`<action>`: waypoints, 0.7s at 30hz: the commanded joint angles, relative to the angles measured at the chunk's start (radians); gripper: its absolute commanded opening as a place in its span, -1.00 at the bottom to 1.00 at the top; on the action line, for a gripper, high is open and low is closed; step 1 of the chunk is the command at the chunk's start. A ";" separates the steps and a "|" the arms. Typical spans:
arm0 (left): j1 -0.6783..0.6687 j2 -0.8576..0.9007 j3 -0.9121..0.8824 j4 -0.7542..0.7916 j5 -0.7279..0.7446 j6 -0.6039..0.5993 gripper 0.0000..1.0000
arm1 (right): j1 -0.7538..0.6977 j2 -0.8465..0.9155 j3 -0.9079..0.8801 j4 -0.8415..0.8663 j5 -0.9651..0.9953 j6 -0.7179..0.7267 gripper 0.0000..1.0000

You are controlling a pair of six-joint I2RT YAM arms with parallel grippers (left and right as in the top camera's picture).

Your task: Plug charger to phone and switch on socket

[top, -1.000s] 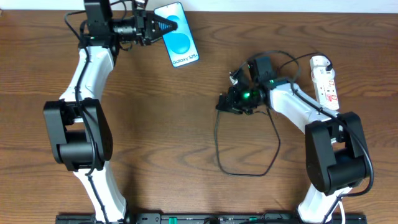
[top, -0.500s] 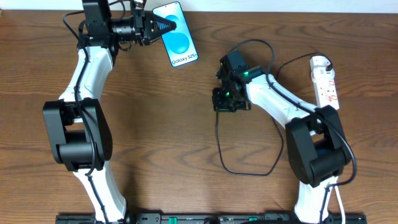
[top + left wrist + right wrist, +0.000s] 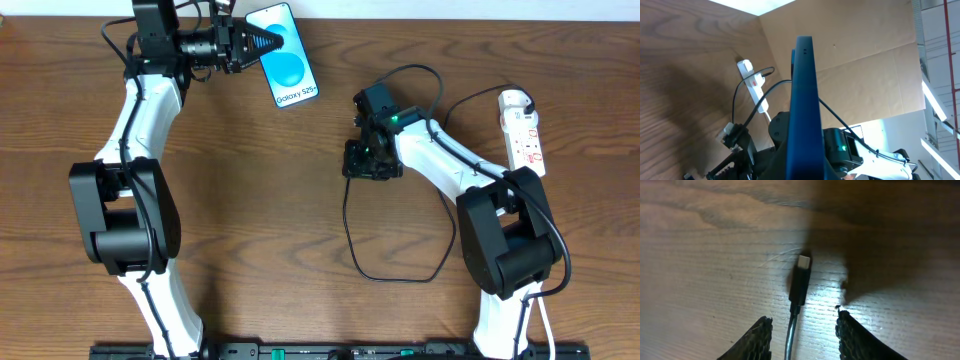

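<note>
My left gripper (image 3: 262, 43) at the back left is shut on the phone (image 3: 285, 68), gripping its left edge; the light blue screen faces up. In the left wrist view the phone (image 3: 803, 105) shows edge-on between the jaws. My right gripper (image 3: 362, 162) points down at the table centre, open. The charger cable's (image 3: 400, 272) small plug tip (image 3: 802, 280) lies on the wood between the open fingers (image 3: 802, 325), untouched. The cable loops over the table and runs to the socket (image 3: 523, 130), a white power strip at the right, also seen in the left wrist view (image 3: 753, 85).
The socket's thick white cord (image 3: 543, 330) runs down the right side past the right arm's base. A brown cardboard wall stands at the table's right side. The wooden table (image 3: 250, 230) stretches between the two arms.
My right arm lowered over the cable's plug tip. The left gripper and phone have not moved.
</note>
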 commanded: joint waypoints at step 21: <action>0.001 -0.031 0.003 0.005 0.028 0.017 -0.86 | -0.002 0.079 -0.003 0.041 -0.087 0.106 -0.98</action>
